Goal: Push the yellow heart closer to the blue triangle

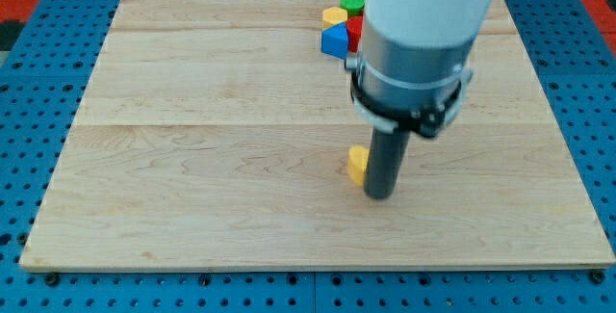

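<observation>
Camera view: a pale wooden board [221,149] lies on a blue pegboard table [38,5]. Near the board's top edge a cluster sits touching: a blue block [334,41], a yellow block [334,15], a green block [352,4] and a red block [354,32], partly hidden behind the arm [423,34]. Well below, a small yellow block [357,165], shape unclear, touches my tip [379,195] on its left. The arm carries no jaws.
</observation>
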Controlling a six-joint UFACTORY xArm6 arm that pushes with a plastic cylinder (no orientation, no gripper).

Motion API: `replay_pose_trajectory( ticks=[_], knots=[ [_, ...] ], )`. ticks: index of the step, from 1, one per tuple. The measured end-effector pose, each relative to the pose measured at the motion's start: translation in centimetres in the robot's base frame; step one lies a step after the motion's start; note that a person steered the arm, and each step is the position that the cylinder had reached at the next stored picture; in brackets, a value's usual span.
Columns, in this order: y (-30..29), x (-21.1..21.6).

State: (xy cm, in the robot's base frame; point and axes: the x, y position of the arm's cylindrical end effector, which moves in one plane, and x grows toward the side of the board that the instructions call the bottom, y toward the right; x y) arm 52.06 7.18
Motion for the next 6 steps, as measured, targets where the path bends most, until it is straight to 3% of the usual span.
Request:
replay_pose_trajectory(
  ticks=[1,3,5,6],
  knots=[
    [-2.5,-6.1],
    [-6.1,-7.3],
    [-1.9,-12.9],
    [-1.1,-10.0]
  ],
)
